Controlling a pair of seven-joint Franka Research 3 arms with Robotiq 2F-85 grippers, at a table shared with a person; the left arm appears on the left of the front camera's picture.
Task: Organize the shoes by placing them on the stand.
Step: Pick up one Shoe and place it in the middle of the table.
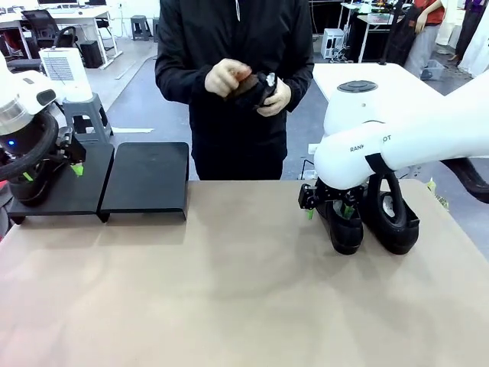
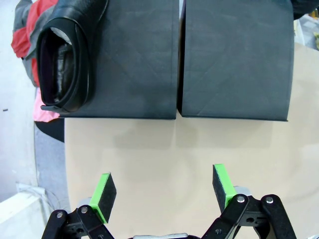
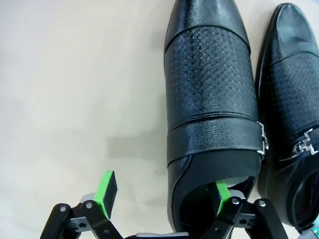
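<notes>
Shoe (image 3: 212, 99), side wall between the right jaws

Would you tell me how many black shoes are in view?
4: one shoe on the left panel of the stand, two shoes side by side on the table under the right gripper, and seemingly a fourth shoe in the person's hands. More may be hidden.

I am pointing my left gripper (image 2: 164, 186) down, jaws spread wide; my right gripper (image 3: 164, 191) is facing down too, jaws standing apart.
</notes>
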